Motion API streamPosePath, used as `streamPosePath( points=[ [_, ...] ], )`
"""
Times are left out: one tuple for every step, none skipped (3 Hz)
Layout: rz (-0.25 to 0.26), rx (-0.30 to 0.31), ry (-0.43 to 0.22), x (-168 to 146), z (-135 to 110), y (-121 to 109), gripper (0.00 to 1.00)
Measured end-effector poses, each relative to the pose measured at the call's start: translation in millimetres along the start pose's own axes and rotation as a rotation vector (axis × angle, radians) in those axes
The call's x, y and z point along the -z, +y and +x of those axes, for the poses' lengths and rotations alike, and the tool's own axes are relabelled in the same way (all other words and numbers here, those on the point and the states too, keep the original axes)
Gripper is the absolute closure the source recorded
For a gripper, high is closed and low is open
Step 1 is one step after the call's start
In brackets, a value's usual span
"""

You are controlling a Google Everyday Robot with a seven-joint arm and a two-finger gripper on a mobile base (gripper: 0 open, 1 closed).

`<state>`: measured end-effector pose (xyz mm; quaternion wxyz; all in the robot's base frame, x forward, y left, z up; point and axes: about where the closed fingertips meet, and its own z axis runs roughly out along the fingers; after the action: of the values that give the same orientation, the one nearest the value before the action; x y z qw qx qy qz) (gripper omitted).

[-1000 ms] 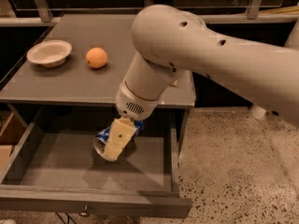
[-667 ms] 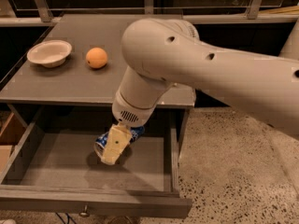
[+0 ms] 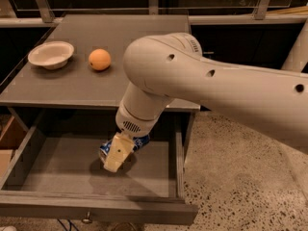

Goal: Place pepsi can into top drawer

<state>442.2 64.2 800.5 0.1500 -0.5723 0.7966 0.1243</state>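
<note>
We see the white arm (image 3: 207, 88) reaching down from the right, past the front edge of the grey cabinet top (image 3: 125, 37) and into the open top drawer (image 3: 53, 172). The gripper (image 3: 117, 154) sits inside the drawer, right of its middle and low over the floor, and it is closed around the pepsi can (image 3: 140, 142). One cream finger (image 3: 115, 155) lies across the near side of the can, so only blue patches show at either edge of it. The can is tilted, and a dark shadow lies on the drawer floor beneath it; we cannot tell whether the can touches the floor. The drawer is pulled well out, with a small metal knob (image 3: 87, 220) at the lower edge of its front panel. On the cabinet top, well apart from the gripper, stand a white bowl (image 3: 50, 55) at the left and an orange (image 3: 99, 59) just to its right. Speckled flooring (image 3: 240, 182) lies to the right of the cabinet.
</note>
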Motion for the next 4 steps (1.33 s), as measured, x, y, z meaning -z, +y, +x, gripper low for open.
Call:
streamPosePath(
  points=[
    [0.0, -0.043, 0.001, -19.3, -6.3, -0.1, 1.0],
    [0.009, -0.093, -0.001, -43.0, -12.4, 1.0, 1.0],
    [0.008, -0.131, -0.011, -58.4, -6.5, 6.2, 1.0],
    [0.009, -0.133, -0.013, -59.3, -6.2, 6.5, 1.0]
  ],
)
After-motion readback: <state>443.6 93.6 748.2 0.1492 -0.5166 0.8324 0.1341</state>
